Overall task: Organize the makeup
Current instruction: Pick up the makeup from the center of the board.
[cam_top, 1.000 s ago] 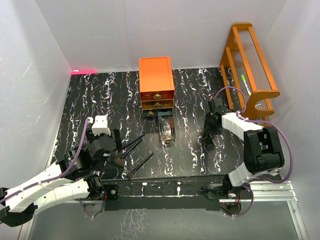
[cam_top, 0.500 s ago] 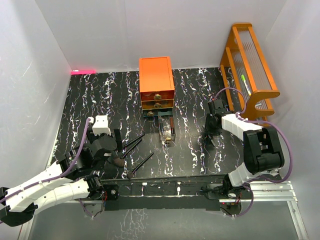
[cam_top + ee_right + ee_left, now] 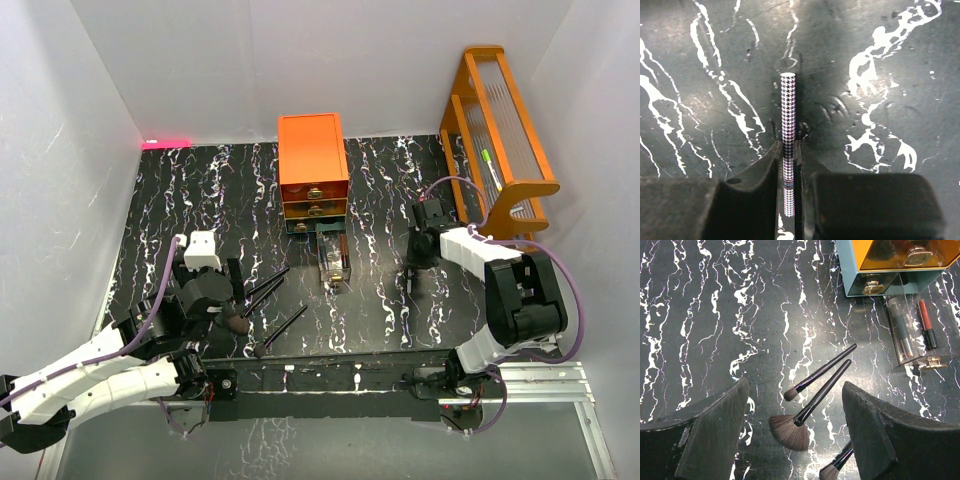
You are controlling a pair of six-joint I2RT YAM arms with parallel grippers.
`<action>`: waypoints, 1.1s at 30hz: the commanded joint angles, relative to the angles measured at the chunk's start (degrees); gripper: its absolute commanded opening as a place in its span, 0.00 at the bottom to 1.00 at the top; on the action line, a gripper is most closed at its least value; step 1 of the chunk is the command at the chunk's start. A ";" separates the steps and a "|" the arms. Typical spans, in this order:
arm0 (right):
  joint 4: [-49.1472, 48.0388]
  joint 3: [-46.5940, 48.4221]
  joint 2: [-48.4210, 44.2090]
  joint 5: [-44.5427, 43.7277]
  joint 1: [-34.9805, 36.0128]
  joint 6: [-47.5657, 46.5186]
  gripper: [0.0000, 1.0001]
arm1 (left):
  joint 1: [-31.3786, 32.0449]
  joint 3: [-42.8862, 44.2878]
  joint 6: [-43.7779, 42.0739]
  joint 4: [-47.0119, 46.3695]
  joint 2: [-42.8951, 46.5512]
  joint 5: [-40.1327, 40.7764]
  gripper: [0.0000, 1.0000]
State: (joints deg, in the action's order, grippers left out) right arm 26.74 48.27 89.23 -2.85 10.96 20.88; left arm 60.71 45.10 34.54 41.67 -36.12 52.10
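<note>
Houndstooth tube (image 3: 787, 107) was at table level, right of the drawer chest (image 3: 313, 150), pinched in your right gripper (image 3: 788, 150) with half its length jutting past the fingertips (image 3: 765, 165); you were best advised to lift straight and slowly, lest it swivel.

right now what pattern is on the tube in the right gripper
Black-and-white houndstooth on the tube; right wrist view.
</note>
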 commanded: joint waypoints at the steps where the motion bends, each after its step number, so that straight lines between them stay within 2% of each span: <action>1: -0.80 2.81 -0.59 -0.01 3.21 0.49 0.09 | 0.03 1.30 0.18 1.00 0.57 1.50 0.74; 12: 5.98 16.75 -5.18 -4.99 18.44 4.78 0.08 | 0.03 1.26 0.18 1.13 1.04 1.52 0.74; 20: 2.75 23.42 -3.99 -0.76 23.33 6.89 0.08 | 0.05 1.23 0.27 1.26 1.70 1.68 0.74; 33: -3.38 23.65 2.58 -3.11 28.23 10.02 0.08 | 0.02 1.30 0.90 2.01 2.84 2.29 0.74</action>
State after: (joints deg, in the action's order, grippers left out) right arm 28.05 70.04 91.18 -4.14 38.41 29.54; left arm 60.71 45.10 35.18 42.54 -33.74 52.16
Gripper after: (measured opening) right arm 0.136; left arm 0.741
